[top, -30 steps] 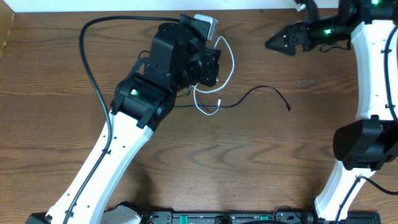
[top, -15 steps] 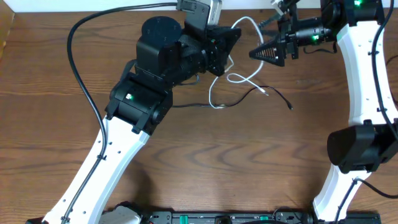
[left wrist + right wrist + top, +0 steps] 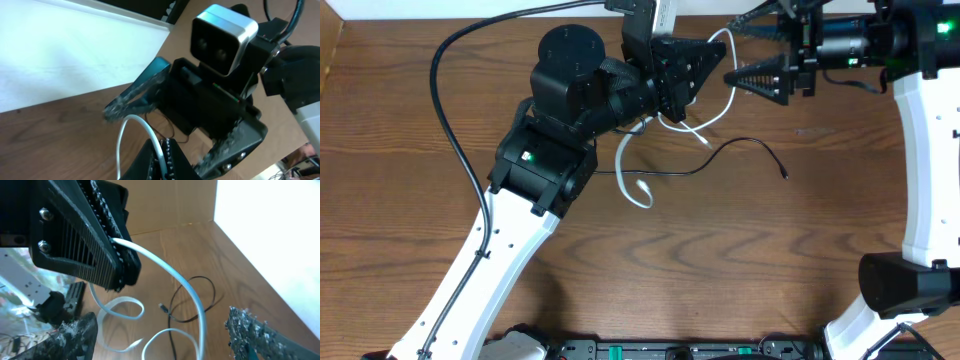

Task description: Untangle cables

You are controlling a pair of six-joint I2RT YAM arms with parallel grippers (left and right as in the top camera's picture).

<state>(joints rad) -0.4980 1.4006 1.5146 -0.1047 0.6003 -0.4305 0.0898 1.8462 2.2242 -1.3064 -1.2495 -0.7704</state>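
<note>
Found the left gripper (image 3: 710, 72) at 12 o'clock over the wooden table (image 3: 820, 250), pointing toward 3 o'clock, fingers pressed together on the white cable (image 3: 622, 185). Confirmed that pinch from the right wrist view: saw the cord leaving the ribbed black pads (image 3: 100, 245) as one pale arc, curving down toward the wood.

Met the right gripper (image 3: 735, 77) almost tip to tip with it, just on its 3 o'clock side, pointing toward 9 o'clock. Saw its fingers (image 3: 70, 340) standing apart, one to each side of the white arc, with no contact visible between finger and cord.

Traced the white cable from the pinch in a bow out toward 3 o'clock, back under the left gripper, then toward 6 o'clock into a narrow loop close to the table's middle. Spotted one small white end at about 1 o'clock from the middle, just beside the black cable (image 3: 750, 141).

Found the black cable lying flat on the wood, running from beside the left arm (image 3: 500, 250) toward 3 o'clock, humping once, and ending in a small plug at 3 o'clock. Saw it cross the white cord near the loop. Could not tell which lay on top.
</note>
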